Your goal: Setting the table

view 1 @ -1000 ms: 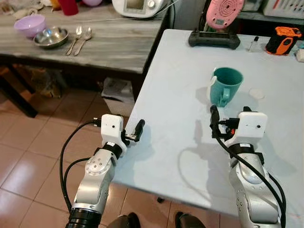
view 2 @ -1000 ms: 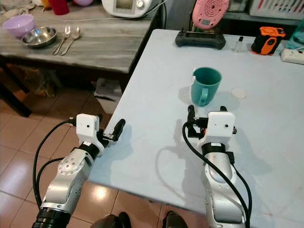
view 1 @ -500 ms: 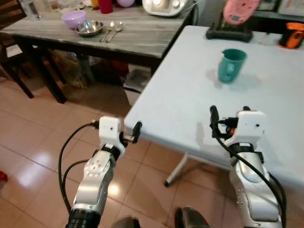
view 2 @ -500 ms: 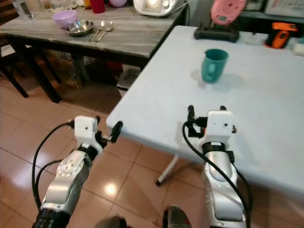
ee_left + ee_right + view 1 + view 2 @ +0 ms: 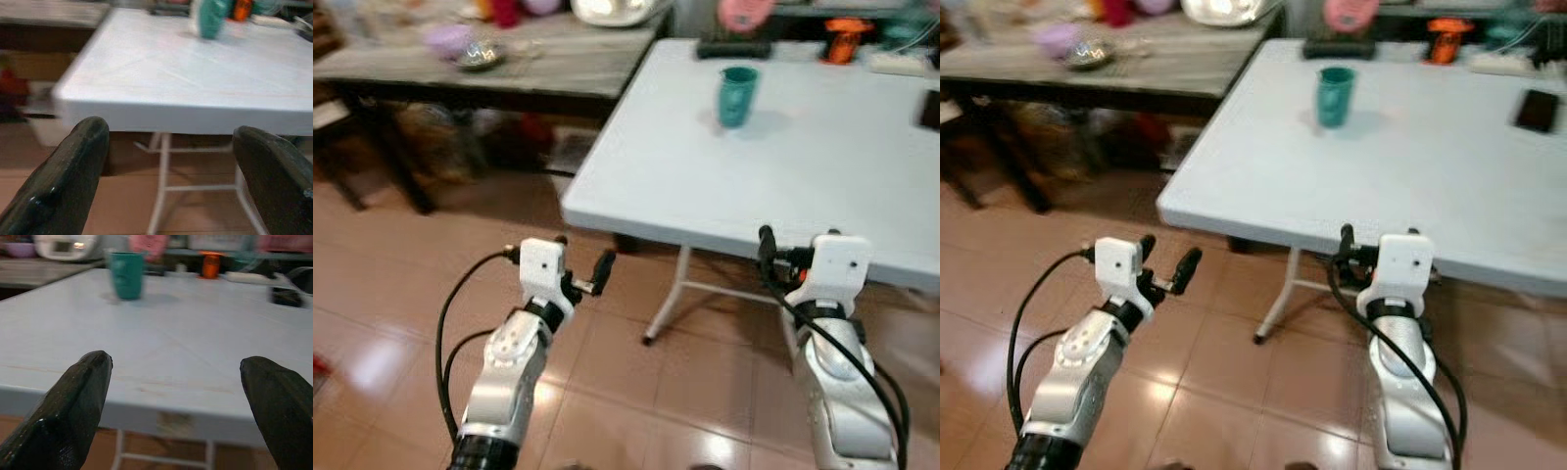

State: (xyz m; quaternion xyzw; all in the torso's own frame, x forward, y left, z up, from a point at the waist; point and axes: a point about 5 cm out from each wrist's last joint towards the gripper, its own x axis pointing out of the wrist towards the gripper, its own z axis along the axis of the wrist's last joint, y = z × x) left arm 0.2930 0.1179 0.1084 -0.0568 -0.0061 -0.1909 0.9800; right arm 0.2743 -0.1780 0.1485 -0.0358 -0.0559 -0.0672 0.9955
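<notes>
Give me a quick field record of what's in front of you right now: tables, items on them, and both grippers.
white table: ahead, folding legs showing underneath
mug: teal, upright on the white table's far part
phone: dark, flat on the white table, to the mug's right
wooden table: to the left of the white one, carrying a purple bowl and a metal bowl; blurred
left gripper: open, empty, over the tiled floor, short of the white table
right gripper: open, empty, at the white table's near edge
</notes>
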